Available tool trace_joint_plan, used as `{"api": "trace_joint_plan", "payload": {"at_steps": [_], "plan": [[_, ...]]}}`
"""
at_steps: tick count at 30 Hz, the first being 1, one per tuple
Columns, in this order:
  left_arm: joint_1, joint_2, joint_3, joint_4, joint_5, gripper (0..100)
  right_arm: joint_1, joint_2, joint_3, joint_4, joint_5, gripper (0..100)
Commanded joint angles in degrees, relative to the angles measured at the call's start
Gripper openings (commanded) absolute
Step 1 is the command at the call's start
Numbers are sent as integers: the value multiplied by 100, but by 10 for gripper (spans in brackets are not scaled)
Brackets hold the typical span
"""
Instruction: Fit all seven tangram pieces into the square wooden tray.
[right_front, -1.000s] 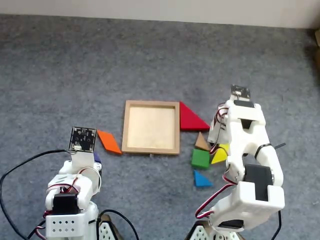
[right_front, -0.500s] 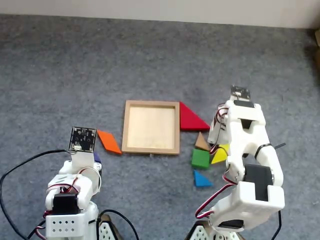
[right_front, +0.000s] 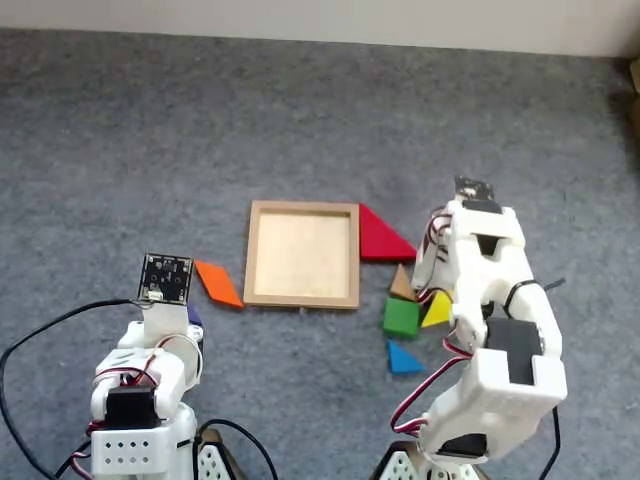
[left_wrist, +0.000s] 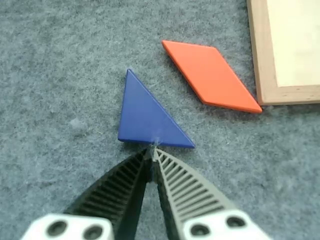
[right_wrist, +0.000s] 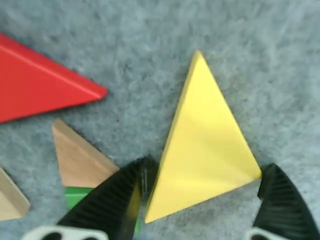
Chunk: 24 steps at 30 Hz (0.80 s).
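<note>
Straddling the yellow triangle (right_wrist: 205, 135), your right fingers (right_wrist: 120, 196) stand apart; your left fingers (left_wrist: 181, 181) are pressed together, tips at the blue triangle (left_wrist: 147, 120)'s edge.

Five triangles (right_front: 385, 238) (right_front: 403, 285) (right_front: 437, 310) (right_front: 402, 357) (left_wrist: 147, 120), one green square (right_front: 400, 318), one orange parallelogram (right_front: 218, 283) — one tray (right_front: 302, 208), two arms (right_front: 140, 390) (right_front: 495, 300)

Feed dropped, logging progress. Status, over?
Left hand shut, tips at edge of dark blue triangle. Right hand open, straddling yellow triangle. Tray: nothing fitted yet. Brown triangle close by one finger.
</note>
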<state>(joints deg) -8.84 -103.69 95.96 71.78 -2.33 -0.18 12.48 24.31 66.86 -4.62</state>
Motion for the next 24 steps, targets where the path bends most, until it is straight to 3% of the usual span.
{"api": "trace_joint_plan", "payload": {"at_steps": [1, 9, 15, 24], "plan": [[-48, -4, 119, 18, 53, 26, -84, 189, -312, 198, -62, 321], [-48, -4, 119, 18, 53, 26, -75, 189, -418, 189, -18, 229], [-48, -4, 119, 18, 53, 26, -66, 110, -426, 242, -18, 224], [-48, -4, 119, 18, 53, 26, -84, -1341, 198, 66, -9, 224]]}}
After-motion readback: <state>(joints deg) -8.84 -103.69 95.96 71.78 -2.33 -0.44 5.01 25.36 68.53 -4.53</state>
